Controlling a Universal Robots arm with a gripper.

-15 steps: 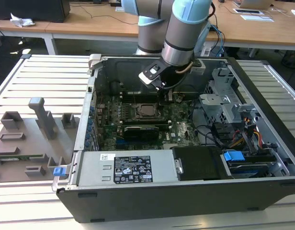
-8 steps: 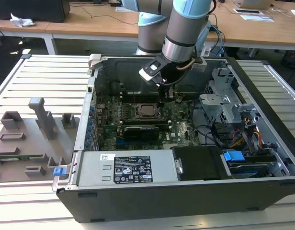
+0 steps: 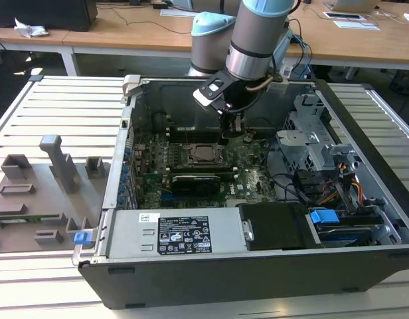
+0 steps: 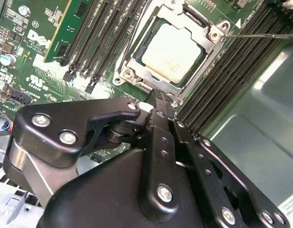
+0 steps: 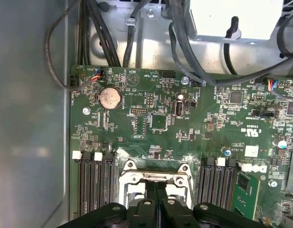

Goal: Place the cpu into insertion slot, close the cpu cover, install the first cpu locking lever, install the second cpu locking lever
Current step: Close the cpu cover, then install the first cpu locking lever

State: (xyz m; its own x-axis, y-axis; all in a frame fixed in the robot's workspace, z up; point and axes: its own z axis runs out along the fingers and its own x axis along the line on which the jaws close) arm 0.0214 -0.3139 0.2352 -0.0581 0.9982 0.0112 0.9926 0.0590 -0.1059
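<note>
The cpu, a silver-grey square, lies in the insertion slot on the green motherboard. The cpu cover, a thin metal frame, lies flat around the chip. One thin wire lever runs along one side of the socket. A second wire lever reaches out over the memory slots. My gripper is shut, its black tips right at the socket's edge, and nothing shows between them. In the exterior view the gripper hangs just behind the cpu. In the first wrist view its tips overlap the socket frame.
The open computer case walls in the board. Black memory slots flank the socket on both sides. A drive cage with cables is at the exterior view's right, the power supply in front. Grey fixtures stand on the table at the left.
</note>
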